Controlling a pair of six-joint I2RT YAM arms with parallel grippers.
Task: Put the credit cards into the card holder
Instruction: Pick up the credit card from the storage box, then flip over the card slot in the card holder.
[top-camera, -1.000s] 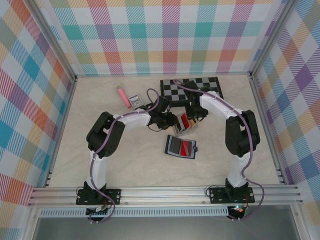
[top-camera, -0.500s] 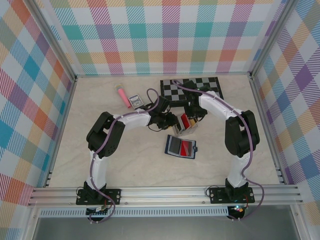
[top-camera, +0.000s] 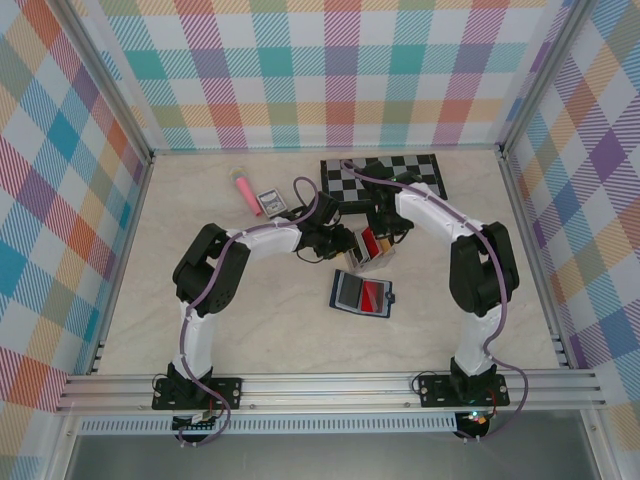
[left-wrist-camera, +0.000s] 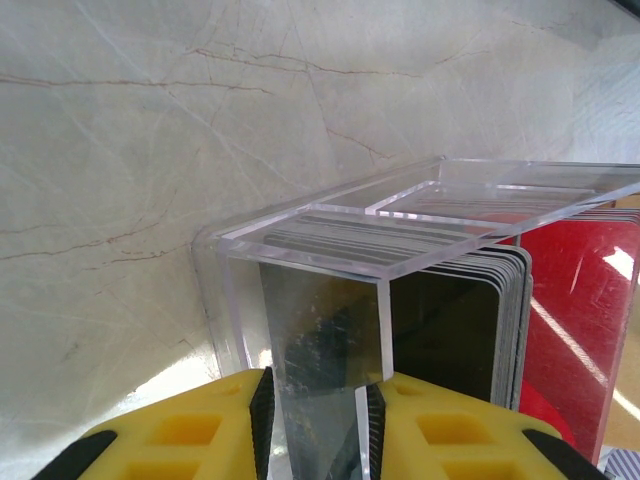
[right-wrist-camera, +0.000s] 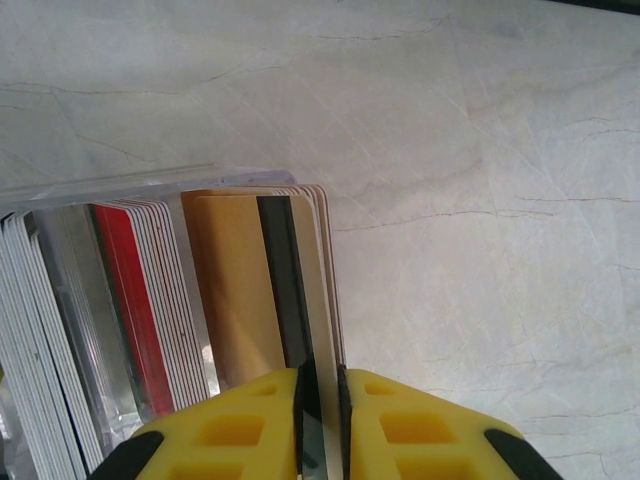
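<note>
My right claw (right-wrist-camera: 320, 410) is closing on a striped cream credit card (right-wrist-camera: 298, 285), standing on edge in the clear stand (left-wrist-camera: 400, 230); my left claw (left-wrist-camera: 320, 420) clamps that stand's wall; card holder (top-camera: 362, 293) lies open nearby.

A: Table (top-camera: 250, 320) logged as cream marble with thin brown veins. Walls (top-camera: 340, 70)?
B: Plaid, noted as teal, orange, purple and yellow on white. Chessboard (top-camera: 385, 178) marked black-and-white checks.
A: Card holder (top-camera: 349, 290)?
B: Navy edge, with grey and red seen inside.
A: Credit cards (right-wrist-camera: 235, 300) tagged red, yellow-orange, black and white-edged. Stand (left-wrist-camera: 330, 225) is entered as clear.
B: Left fingers (left-wrist-camera: 190, 430) and right fingers (right-wrist-camera: 420, 425) recorded yellow. Tube (top-camera: 243, 192) pink.
</note>
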